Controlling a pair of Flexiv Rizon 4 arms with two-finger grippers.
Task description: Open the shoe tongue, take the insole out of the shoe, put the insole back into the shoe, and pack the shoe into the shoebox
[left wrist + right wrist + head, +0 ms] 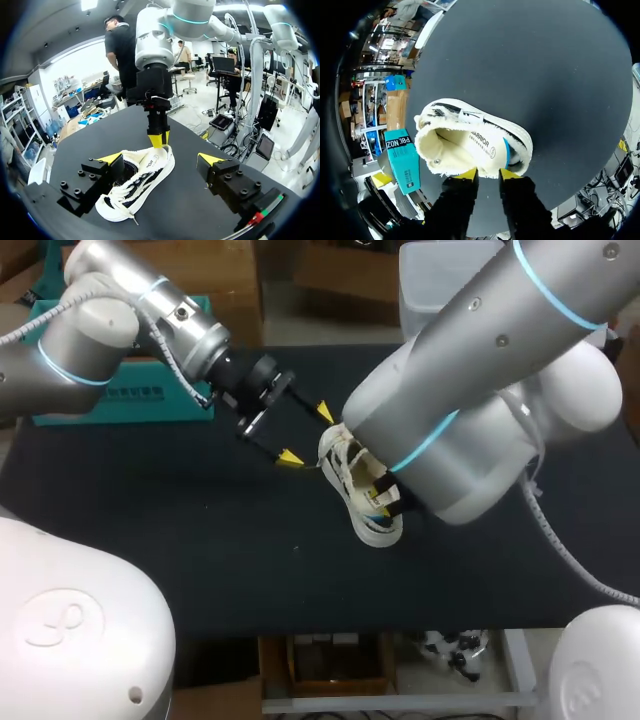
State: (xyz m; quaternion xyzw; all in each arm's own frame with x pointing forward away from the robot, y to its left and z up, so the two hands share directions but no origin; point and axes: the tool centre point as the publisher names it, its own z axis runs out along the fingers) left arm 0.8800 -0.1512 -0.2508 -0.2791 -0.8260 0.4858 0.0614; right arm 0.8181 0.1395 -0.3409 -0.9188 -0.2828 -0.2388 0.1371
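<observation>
- Shoe (362, 502): white, laces also white, lying on the dark desk (180, 540) near its middle, tipped onto one side, under the right arm.
- Right hand (487, 175): comes down on the heel end. Its yellow tips are close together with a gap between them, not yet closed on the shoe.
- Left hand (161, 159): fingers spread wide, gripping nothing. The shoe lies between them, one finger just beside the collar, the other well clear.
- Insole (482, 145): seated inside, printed face visible through the opening.
- Shoebox (100, 400): teal, at the desk's far left edge, well apart from the shoe.
- Handling, as a judgement: light; fabric upper soft and likely to fold under a pinch; sole stiffer. Rim grips steady it but may let it swing. For lifting, hold across the sole and sidewall.
- Insole is probably thin and floppy; take it at the heel edge and peel it out. Loose laces could snag a finger.
</observation>
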